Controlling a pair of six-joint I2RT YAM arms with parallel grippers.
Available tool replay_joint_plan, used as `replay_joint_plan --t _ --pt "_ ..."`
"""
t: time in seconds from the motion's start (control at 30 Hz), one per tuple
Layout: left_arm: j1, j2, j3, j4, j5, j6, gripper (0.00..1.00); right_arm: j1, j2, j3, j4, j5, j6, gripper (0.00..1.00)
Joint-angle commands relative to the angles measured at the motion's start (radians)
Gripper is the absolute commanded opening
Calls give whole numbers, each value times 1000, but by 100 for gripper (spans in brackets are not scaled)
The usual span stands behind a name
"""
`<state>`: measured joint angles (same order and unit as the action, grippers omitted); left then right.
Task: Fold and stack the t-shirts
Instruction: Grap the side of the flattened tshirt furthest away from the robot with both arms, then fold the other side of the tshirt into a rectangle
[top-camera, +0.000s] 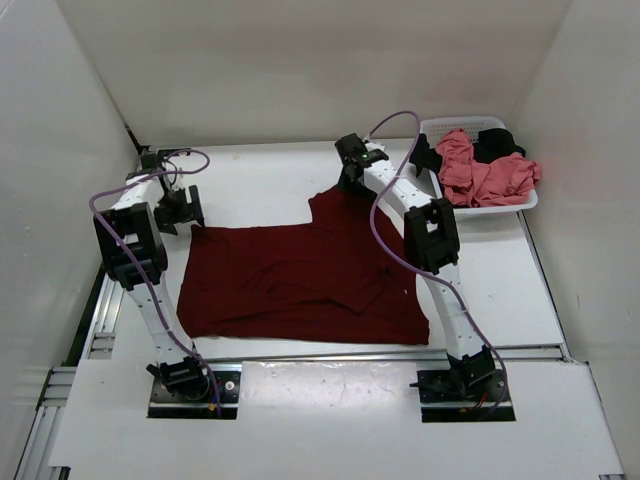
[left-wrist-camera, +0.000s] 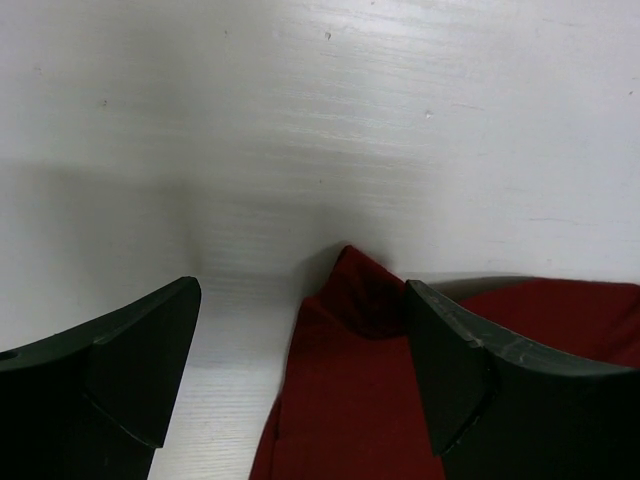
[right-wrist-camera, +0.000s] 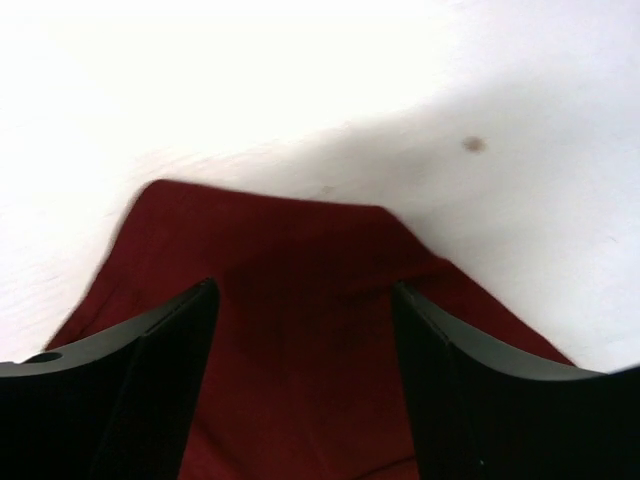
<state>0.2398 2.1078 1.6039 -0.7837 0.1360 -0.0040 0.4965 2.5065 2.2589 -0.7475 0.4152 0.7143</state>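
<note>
Left hand (top-camera: 181, 208) open, fingers spread wide, nothing pinched. It sits low over the desk (top-camera: 250, 175) at the far-left corner of the maroon t-shirt (top-camera: 300, 280). In the left wrist view the cloth corner pokes up between the two fingers, closer to the right finger, with bare desk under the left one.

Right hand (top-camera: 352, 168) also open, fingers well apart, nothing gripped. It is down over the raised far flap of the same shirt, and in the right wrist view the red cloth fills the gap between the fingers, its edge just ahead of the tips.

The maroon shirt lies spread flat between the two hands and back toward the arm bases, a few wrinkles near the right arm.

Right of the right hand is the white basket (top-camera: 528, 203), holding the pink t-shirt (top-camera: 485, 178) crumpled, with the black t-shirt (top-camera: 497, 146) behind it.
</note>
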Motion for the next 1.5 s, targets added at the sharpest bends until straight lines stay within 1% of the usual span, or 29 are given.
replay_joint_plan --t 0.0,0.1,0.17,0.2,0.23,0.3,0.33,0.37,0.4,0.43,0.47,0.53,0.57,0.63,0.67,0.73,0.77,0.83,0.9,0.93,1.0,1.03,1.07,1.1,1.13,1.23,1.27,1.37,1.47 --pt "-5 -32 -12 14 -26 4 94 -24 -57 -9 -98 98 69 73" --pt "-14 -13 -3 14 -16 4 94 -24 -57 -41 -113 112 70 74" --pt "-14 -2 10 23 -1 4 87 -24 -57 -41 -113 132 54 74" --pt "-26 15 10 23 -1 4 81 -24 -57 -32 -113 132 39 74" --pt "-27 24 22 23 -10 4 64 -24 -48 -32 -102 132 21 74" --pt "-37 43 22 23 -10 4 49 -24 -14 -6 -102 132 -12 74" --pt "-37 43 22 23 -10 4 33 -33 -2 5 -102 102 -21 74" --pt "-48 43 22 23 -10 4 22 -33 12 17 -102 93 -21 75" --pt "-48 43 22 23 -10 4 15 -33 21 27 -121 82 -21 75" --pt "-48 43 11 23 -19 4 11 -33 31 27 -121 70 -32 75" --pt "-48 43 11 23 -19 4 11 -44 31 12 -130 50 -32 71" --pt "-48 21 1 23 -29 4 11 -53 31 -21 -130 -38 -23 57" --pt "-48 21 1 23 -29 4 11 -53 31 -36 -130 -52 -22 45" --pt "-48 -2 -9 23 -42 4 11 -53 6 -105 -95 -84 -33 32" --pt "-57 -2 -9 23 -42 4 11 -53 -6 -129 -76 -84 -33 18" --pt "-57 -37 -18 23 -52 4 11 -53 -44 -176 -40 -84 -33 4" --pt "-57 -49 -18 23 -70 4 11 -53 -58 -176 -39 -84 -45 0" --pt "-69 -104 -30 23 -90 4 11 -53 -107 -185 -26 -102 -68 0" --pt "-80 -149 -44 23 -127 4 11 -53 -197 -223 -3 -127 -102 0" --pt "-89 -198 -61 23 -136 4 11 -44 -239 -296 26 -127 -113 0" --pt "-89 -248 -82 35 -162 4 11 -18 -391 -405 62 -109 -134 0" --pt "-89 -302 -111 35 -173 4 11 -9 -444 -526 97 -108 -144 0" --pt "-89 -330 -130 46 -191 4 11 0 -551 -591 112 -99 -144 0" --pt "-89 -356 -148 46 -191 4 11 16 -602 -652 122 -99 -130 0" --pt "-89 -406 -197 46 -200 4 11 31 -695 -767 122 -99 -121 0" --pt "-89 -474 -289 46 -213 4 11 47 -819 -918 132 -88 -75 0" --pt "-89 -509 -356 46 -222 4 11 69 -889 -1005 132 -72 -66 0" --pt "-89 -557 -458 57 -231 4 11 83 -989 -1132 100 -59 -26 0" --pt "-80 -566 -498 67 -269 4 11 105 -1048 -1191 88 -50 -4 0"
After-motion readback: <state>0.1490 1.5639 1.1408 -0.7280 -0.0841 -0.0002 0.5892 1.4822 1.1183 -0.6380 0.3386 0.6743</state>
